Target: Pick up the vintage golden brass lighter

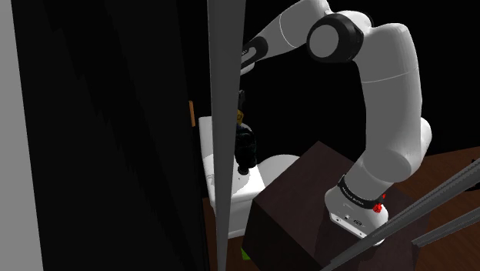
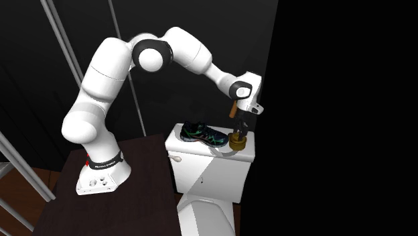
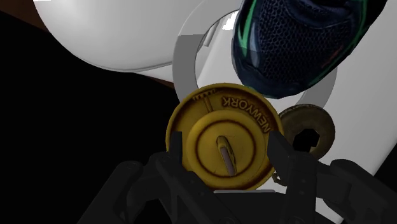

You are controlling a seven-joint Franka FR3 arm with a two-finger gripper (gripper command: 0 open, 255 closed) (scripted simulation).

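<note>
We see gripper (image 3: 229, 151) fingers pinching golden brass lighter (image 3: 220, 135) from both sides, at end of toilet tank lid (image 2: 201, 149), beside sneaker (image 2: 203, 133). We judge grasp done; lift clear of lid remains.

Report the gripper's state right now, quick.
The gripper is closed, its fingers clasping the round golden lighter from both sides.
</note>
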